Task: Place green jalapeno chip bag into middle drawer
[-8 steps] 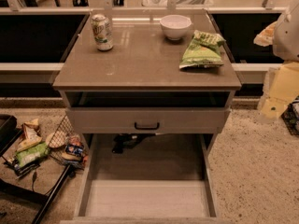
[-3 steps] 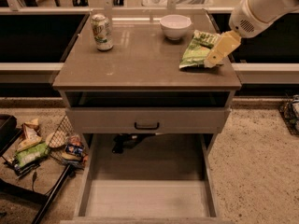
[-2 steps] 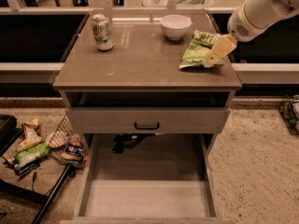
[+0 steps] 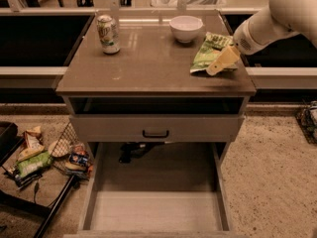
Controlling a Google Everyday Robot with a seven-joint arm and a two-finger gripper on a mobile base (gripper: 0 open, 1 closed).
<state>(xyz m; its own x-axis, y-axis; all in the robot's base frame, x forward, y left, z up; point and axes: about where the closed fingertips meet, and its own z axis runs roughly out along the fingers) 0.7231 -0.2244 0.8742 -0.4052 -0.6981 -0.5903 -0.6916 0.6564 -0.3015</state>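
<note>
Brown cabinet top (image 4: 143, 66) over speckled floor (image 4: 270, 175). Gripper (image 4: 222, 61) overlaps the right edge of the green jalapeno chip bag (image 4: 204, 53); its grip cannot be told. Middle drawer (image 4: 156, 213) lies open well below and left of it. Since the earlier frame, the gripper has shifted lower and leftward.

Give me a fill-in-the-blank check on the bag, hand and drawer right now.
The green jalapeno chip bag lies on the ___ of the cabinet, beside the white bowl.
The hand is at the ___, not the can.
The middle drawer stands ___, with no bag in it.
Missing: top; bag; open.
</note>
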